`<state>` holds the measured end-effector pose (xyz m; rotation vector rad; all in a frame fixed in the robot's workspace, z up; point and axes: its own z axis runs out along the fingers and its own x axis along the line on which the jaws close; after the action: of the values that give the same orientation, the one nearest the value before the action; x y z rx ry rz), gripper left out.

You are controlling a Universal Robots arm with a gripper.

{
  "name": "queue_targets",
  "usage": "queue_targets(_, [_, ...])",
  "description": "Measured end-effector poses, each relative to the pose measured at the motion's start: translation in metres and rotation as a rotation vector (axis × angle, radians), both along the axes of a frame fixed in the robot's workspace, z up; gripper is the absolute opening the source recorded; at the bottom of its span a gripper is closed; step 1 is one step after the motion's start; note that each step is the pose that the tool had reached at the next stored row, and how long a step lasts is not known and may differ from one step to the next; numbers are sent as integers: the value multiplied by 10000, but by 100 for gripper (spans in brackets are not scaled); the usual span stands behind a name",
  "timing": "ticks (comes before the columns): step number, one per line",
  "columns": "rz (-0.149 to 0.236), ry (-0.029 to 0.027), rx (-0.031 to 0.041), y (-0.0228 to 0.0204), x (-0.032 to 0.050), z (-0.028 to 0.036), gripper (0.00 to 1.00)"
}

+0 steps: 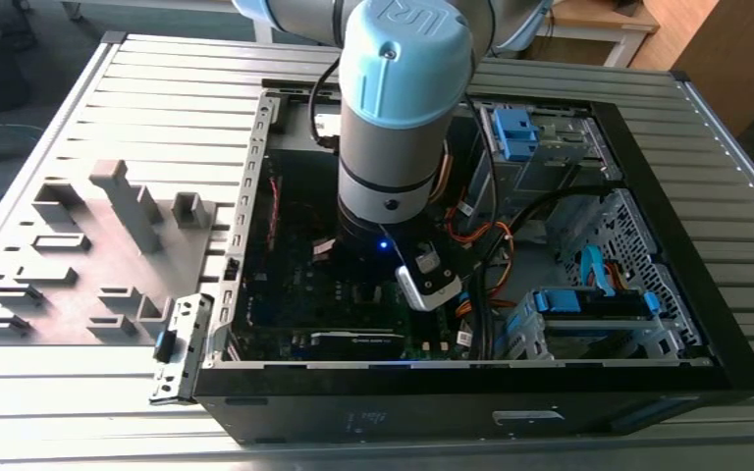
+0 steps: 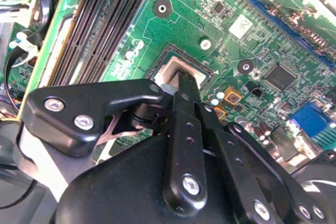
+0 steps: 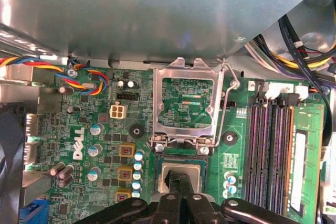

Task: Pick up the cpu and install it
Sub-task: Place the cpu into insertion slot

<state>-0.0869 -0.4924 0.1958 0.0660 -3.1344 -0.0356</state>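
The cpu (image 3: 195, 173), a pale silvery square, lies flat in the black socket on the green motherboard (image 3: 84, 182). In the second wrist view the cpu (image 2: 169, 72) shows the same way, partly hidden by black fingers. My gripper (image 3: 181, 183) is shut, its fingertips together over the middle of the cpu's top. My gripper (image 2: 181, 80) stands right at the chip; I cannot tell whether it touches. In the exterior view the arm (image 1: 391, 147) reaches straight down into the black computer case (image 1: 691, 334).
The socket's metal load frame (image 3: 184, 66) stands flipped open beside the cpu, with its wire lever (image 3: 226, 108) raised. Empty memory slots (image 3: 268, 150) run alongside. Cables (image 1: 495, 245) and drive cages (image 1: 587, 314) crowd the case. Grey plastic blocks (image 1: 122, 211) stand outside at the exterior view's left.
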Motion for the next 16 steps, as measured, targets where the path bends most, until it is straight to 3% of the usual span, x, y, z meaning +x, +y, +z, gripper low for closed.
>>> queue_targets(16, [-22,1,1,0,0,-25,11])
